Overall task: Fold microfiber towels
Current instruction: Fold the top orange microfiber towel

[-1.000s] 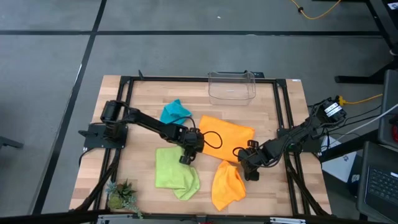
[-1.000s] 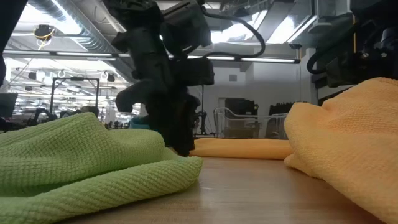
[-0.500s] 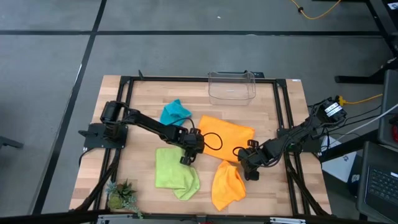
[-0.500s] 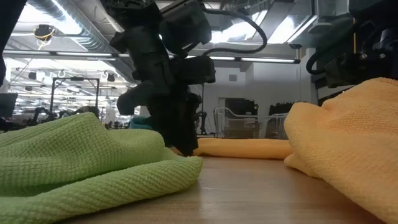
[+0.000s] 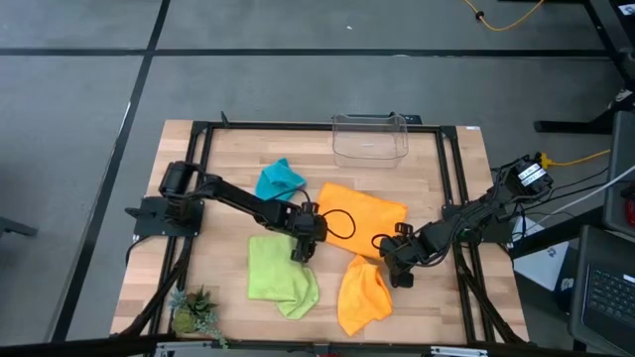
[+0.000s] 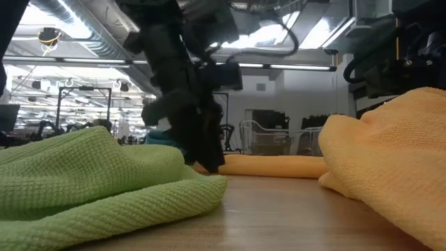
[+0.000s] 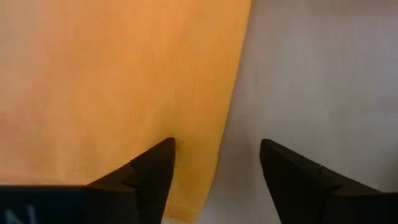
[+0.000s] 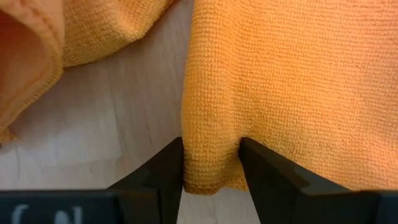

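Two dark jointed arms — black cables, wedge-shaped fingers (image 7: pixel 147 177)

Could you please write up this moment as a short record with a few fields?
Surface: wooden table
Flat orange towel: table centre, spread out
Left gripper: jaws open, straddling that towel's edge
Right gripper: jaws part open around a folded corner of the same towel
Crumpled orange towel: near front edge
Green towel: front left, loosely folded
Blue towel: bunched, behind
Clear bin: back edge
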You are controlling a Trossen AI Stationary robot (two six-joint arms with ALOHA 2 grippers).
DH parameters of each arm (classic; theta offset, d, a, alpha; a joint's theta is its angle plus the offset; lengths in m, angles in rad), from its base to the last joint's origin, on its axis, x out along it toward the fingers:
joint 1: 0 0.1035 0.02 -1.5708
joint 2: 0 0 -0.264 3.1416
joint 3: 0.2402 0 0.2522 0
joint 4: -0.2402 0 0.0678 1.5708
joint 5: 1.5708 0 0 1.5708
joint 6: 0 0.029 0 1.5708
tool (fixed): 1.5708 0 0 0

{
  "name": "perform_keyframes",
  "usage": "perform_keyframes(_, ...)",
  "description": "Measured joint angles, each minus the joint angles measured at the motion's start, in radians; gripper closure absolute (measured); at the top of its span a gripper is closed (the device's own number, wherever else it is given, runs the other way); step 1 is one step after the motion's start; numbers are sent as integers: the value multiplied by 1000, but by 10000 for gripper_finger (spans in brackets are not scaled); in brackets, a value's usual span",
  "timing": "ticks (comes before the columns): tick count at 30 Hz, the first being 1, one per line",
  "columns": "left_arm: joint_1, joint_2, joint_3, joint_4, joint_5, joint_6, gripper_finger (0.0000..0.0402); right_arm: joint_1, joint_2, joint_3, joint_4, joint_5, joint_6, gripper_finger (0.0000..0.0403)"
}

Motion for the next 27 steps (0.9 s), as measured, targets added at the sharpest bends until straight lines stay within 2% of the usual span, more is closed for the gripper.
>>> perform_keyframes(5, -25, -23, 30, -2, -67, 50, 168, 0, 0, 0, 2, 0, -1, 241)
perform_keyframes(8, -12, 0, 28, -40, -18, 20, 169, 0, 0, 0, 5, 0, 1, 241)
perform_keyframes(12, 8, 44, 30, -41, -59, 25, 170, 0, 0, 0, 8, 1, 2, 241)
perform_keyframes(19, 26, 63, 31, -58, 9, -23, 171, 0, 0, 0, 7, 1, 1, 241)
perform_keyframes(23, 21, 64, 31, -74, -14, -61, 187, 1, 0, 0, 6, 8, 2, 241)
perform_keyframes(27, 18, 65, 32, -89, -27, -63, 219, 1, 0, 0, 2, 10, 2, 243)
